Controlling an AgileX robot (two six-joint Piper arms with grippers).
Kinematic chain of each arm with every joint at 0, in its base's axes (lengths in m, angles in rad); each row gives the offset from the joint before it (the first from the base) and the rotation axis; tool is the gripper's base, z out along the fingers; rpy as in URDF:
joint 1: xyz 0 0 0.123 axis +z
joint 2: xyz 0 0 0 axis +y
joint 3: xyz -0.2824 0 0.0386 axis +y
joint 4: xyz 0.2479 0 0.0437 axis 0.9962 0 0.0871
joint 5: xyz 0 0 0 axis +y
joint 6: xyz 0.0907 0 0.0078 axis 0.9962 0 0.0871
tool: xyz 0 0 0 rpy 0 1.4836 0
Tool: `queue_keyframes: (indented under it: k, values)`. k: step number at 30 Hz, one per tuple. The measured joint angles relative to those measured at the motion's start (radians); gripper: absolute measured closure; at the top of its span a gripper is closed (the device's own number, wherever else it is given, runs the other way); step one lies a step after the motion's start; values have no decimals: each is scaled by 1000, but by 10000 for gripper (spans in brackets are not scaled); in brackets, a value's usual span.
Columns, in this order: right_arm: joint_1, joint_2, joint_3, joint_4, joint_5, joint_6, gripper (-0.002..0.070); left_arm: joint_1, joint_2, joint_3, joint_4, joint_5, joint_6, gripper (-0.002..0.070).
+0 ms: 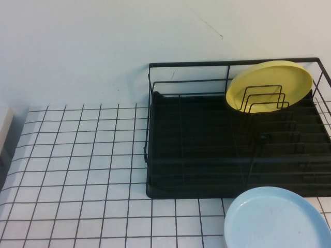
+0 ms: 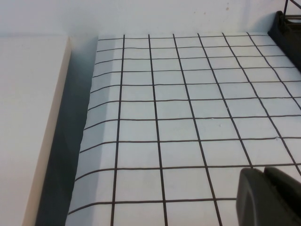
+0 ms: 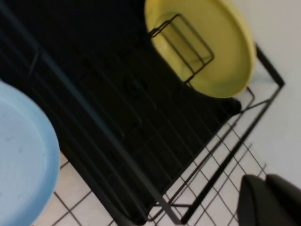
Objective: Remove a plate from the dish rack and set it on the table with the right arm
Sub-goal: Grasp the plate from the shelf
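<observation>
Yellow plate (image 1: 270, 85) in dish rack (image 1: 196, 155); left gripper (image 2: 270, 197), right gripper (image 3: 268, 200) off-rack.

Neither arm shows in the high view. The left gripper (image 2: 270, 195) appears only as a dark finger edge in its own wrist view. The right gripper (image 3: 268, 200) appears likewise in its wrist view.

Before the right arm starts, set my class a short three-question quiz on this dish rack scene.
1. True or false: the yellow plate leans at the back of the dish rack.
2. Where does the light blue plate lie: A in the rack, B on the table?
3. Which gripper's camera shows both plates?

Key: 1 true; 2 B; 3 the right gripper, beside the rack. The left gripper hangs over bare grid.
</observation>
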Motion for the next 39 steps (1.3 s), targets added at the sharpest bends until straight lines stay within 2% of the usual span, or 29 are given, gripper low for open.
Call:
queue_keyframes:
  k: [3, 5, 8, 11, 13, 17, 20, 25, 31, 39]
  values:
    - [7, 118, 0, 67, -50, -205, 574, 0, 0, 0, 0, 0, 0, 678]
    - [32, 198, 0, 119, -123, -319, 423, 0, 0, 0, 0, 0, 0, 678]
    - [68, 288, 0, 145, -232, -417, 238, 0, 0, 0, 0, 0, 0, 678]
    - [90, 380, -19, 151, -343, -457, 173, 0, 0, 0, 0, 0, 0, 678]
    - [95, 448, -43, 156, -386, -468, 176, 0, 0, 0, 0, 0, 0, 678]
    - [97, 571, -116, 159, -446, -472, 225, 0, 0, 0, 0, 0, 0, 678]
    - [97, 685, -199, 162, -470, -473, 266, 0, 0, 0, 0, 0, 0, 678]
    - [97, 825, -325, 182, -483, -447, 293, 0, 0, 0, 0, 0, 0, 678]
    - [98, 863, -381, 188, -480, -406, 300, 0, 0, 0, 0, 0, 0, 678]
    - [98, 807, -384, 198, -326, -397, 300, 0, 0, 0, 0, 0, 0, 678]
